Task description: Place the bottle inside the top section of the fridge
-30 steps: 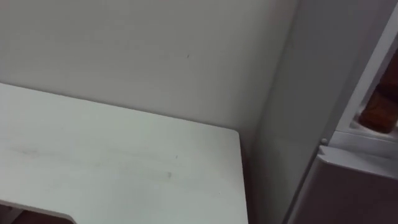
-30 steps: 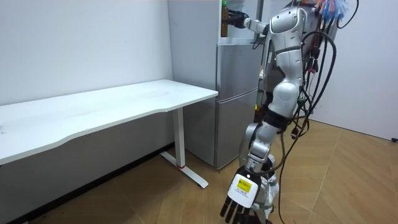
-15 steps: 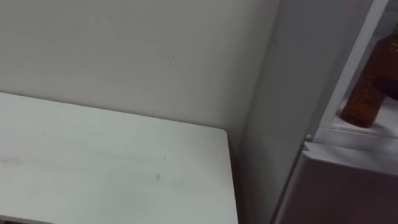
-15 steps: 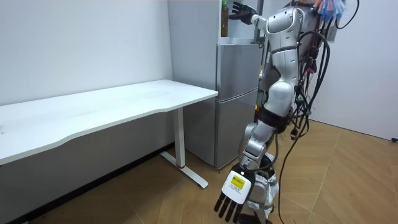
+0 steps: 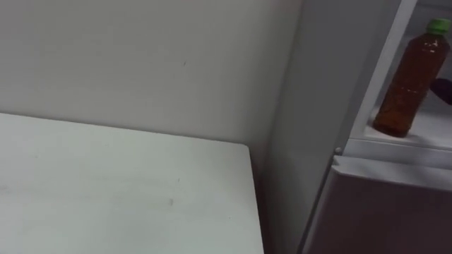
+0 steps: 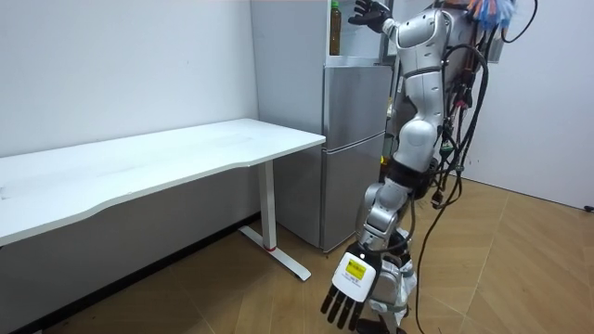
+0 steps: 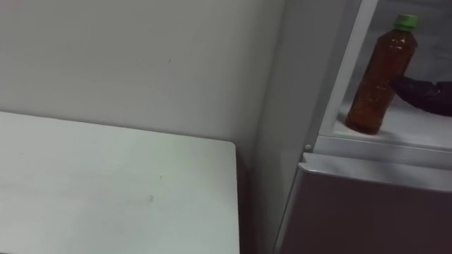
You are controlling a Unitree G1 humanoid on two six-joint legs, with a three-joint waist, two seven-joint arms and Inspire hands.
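Note:
The brown bottle with a green cap stands upright on the white shelf of the upper fridge, near its front left corner; it also shows in the room view. My right hand is raised beside the upper fridge with its fingers spread, apart from the bottle. A dark part of that hand shows just right of the bottle, not touching it. My left hand hangs low by my leg, fingers relaxed and holding nothing.
I stand close before the grey fridge, whose lower door is closed. A white table stands to its left against the wall, its corner near the fridge's side. Wooden floor lies behind me.
My right hand has drawn back and up from the bottle, fingers spread. The eye view has shifted, bringing the whole bottle into sight.

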